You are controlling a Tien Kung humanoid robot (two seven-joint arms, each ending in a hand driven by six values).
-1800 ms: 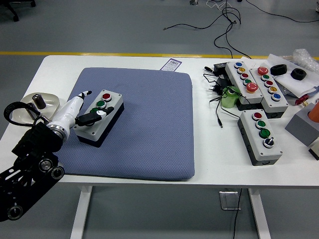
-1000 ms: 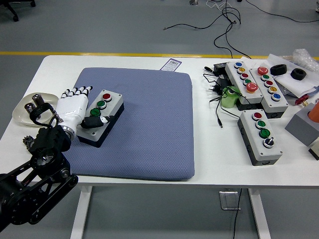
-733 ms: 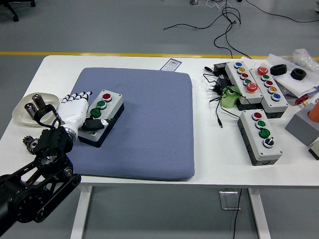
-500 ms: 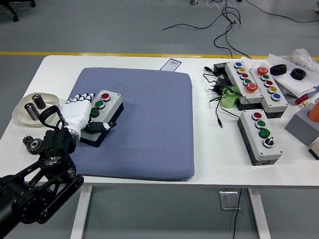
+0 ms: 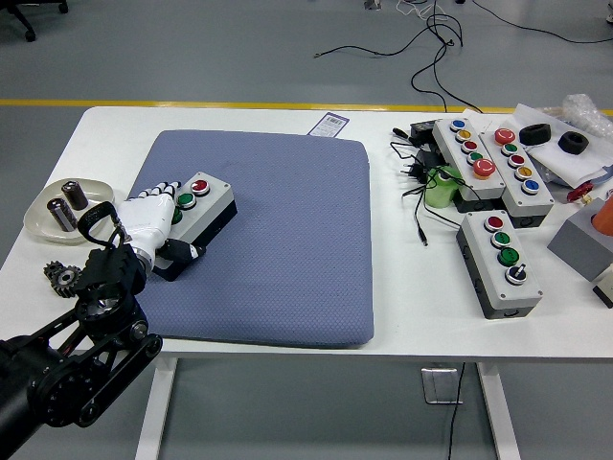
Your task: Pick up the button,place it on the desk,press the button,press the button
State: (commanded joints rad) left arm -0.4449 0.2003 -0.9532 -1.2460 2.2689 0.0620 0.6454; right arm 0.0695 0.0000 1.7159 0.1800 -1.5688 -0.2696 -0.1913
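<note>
A grey button box (image 5: 209, 202) with a red and a green button on top lies on the left part of the blue pad (image 5: 287, 249). My left hand (image 5: 178, 220), white with black fingertips, wraps its near end: the fingers (image 5: 167, 189) lie over the top and the thumb presses the near side. The hand hides the box's lower buttons. The black left arm (image 5: 81, 345) comes in from the lower left corner. The right arm is out of view.
A shallow dish (image 5: 38, 222) with batteries and a small gear (image 5: 59, 276) sit left of the pad. At the right are three more button boxes (image 5: 503, 259), black cables (image 5: 419, 182), a green object (image 5: 442, 187) and a grey box (image 5: 579, 244). A card (image 5: 332, 124) lies behind the pad.
My left hand has moved down at the box's near end, turning a little, and its fingers and thumb have closed a little. The box has shifted only slightly.
</note>
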